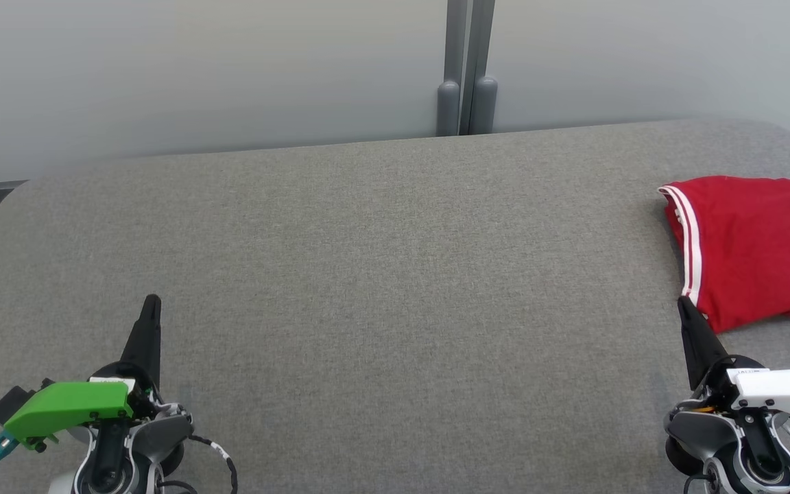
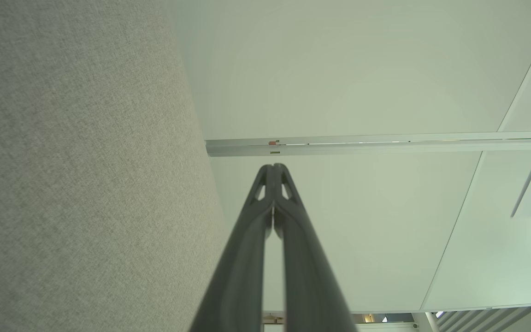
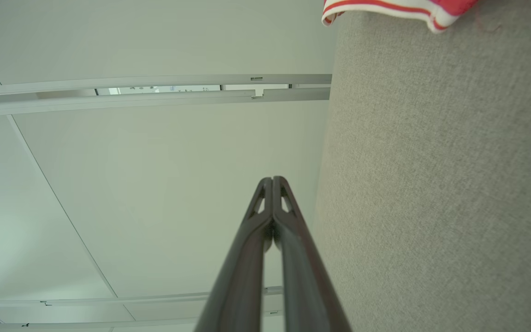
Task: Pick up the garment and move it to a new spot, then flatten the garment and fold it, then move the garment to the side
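We are resting our left gripper point(image 1: 151, 302) at the near left, fingers pressed together on nothing, our right gripper point(image 1: 681, 302) at the near right, likewise pinched empty, its tip sitting just beside the red white-striped garment point(image 1: 751, 247), which is lying at the right edge of the grey fabric table point(image 1: 395, 274)

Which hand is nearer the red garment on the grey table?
Right. The right hand has its tip right beside the near corner of the red garment; the left hand sits far off across the table.

Garment point(image 1: 755, 247) on table point(image 1: 381, 274) far right; right gripper point(image 1: 683, 305) just beside.
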You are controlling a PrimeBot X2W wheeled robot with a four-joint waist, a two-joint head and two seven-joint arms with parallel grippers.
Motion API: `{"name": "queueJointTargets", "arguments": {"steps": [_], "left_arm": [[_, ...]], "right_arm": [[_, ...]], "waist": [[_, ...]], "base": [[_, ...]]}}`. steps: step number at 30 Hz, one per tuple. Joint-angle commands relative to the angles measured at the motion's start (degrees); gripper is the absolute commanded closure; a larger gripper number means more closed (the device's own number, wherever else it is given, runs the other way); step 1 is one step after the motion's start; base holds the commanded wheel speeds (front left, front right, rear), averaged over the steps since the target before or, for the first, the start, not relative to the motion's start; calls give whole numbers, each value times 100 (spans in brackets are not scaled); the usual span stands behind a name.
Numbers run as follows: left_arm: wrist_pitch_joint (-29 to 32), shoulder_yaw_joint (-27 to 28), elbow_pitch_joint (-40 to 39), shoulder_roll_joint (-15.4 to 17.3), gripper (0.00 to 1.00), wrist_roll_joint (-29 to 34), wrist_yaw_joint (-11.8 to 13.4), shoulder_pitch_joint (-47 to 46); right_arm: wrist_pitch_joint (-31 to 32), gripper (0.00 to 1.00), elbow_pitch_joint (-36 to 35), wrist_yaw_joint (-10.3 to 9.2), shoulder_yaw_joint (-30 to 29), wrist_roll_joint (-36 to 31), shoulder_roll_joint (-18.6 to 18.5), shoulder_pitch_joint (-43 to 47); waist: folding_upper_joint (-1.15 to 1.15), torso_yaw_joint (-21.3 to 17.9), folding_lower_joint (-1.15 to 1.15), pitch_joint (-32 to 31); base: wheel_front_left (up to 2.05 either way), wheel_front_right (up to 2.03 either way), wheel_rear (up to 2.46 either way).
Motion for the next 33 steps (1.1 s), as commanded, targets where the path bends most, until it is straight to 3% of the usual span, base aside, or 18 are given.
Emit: {"name": "queueJointTargets", "arguments": {"steps": [1,33], "left_arm": [[-2,21,-3,0,100,10,-27,-68],[-3,20,-3,0,100,9,-27,-68]], "right_arm": [[18,100,-22,2,-6,26,-24,-35],[17,100,-22,2,-6,27,-24,-35]], "waist": [[0,0,0,0],[0,0,0,0]], "base": [[0,0,0],[0,0,0]]}}
